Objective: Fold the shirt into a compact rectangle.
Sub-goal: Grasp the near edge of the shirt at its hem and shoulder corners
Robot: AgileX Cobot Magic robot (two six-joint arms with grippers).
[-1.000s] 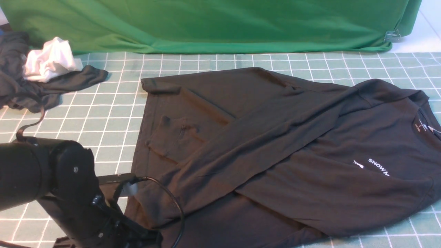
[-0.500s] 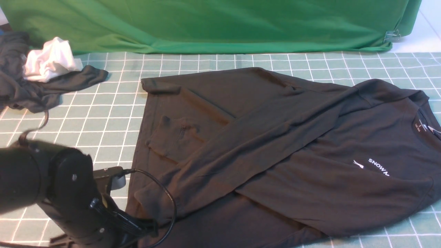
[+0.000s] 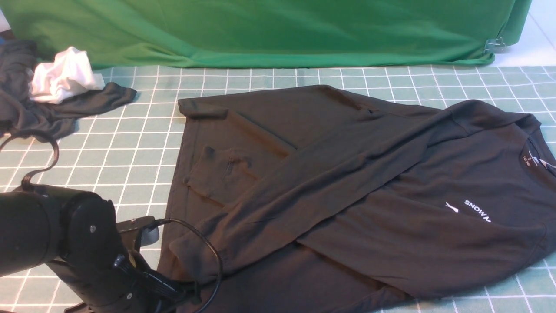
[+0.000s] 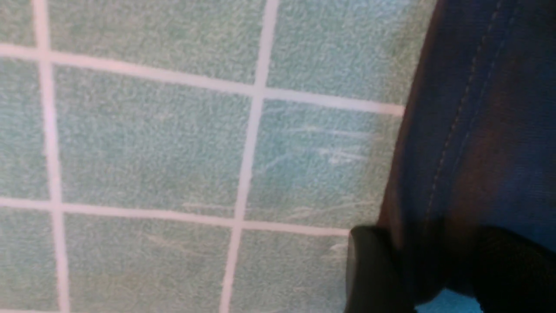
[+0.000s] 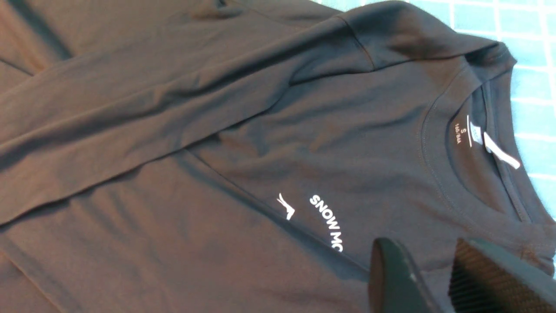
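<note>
Shirt (image 3: pixel 347 187) lies spread, print up, across the checked mat (image 3: pixel 130 143), collar (image 3: pixel 536 163) at the right end. You are early in the job: both sleeves are laid diagonally over the body, and every body fold is left to do. Your left gripper (image 4: pixel 434 265) sits at the near-left hem (image 4: pixel 469 108), its 2 fingers either side of the stitched edge. That view is close and blurred, so I cannot tell whether they pinch the cloth. Your right gripper (image 5: pixel 430 269) hovers off the shirt's near-right side, jaws apart, holding nothing.
</note>
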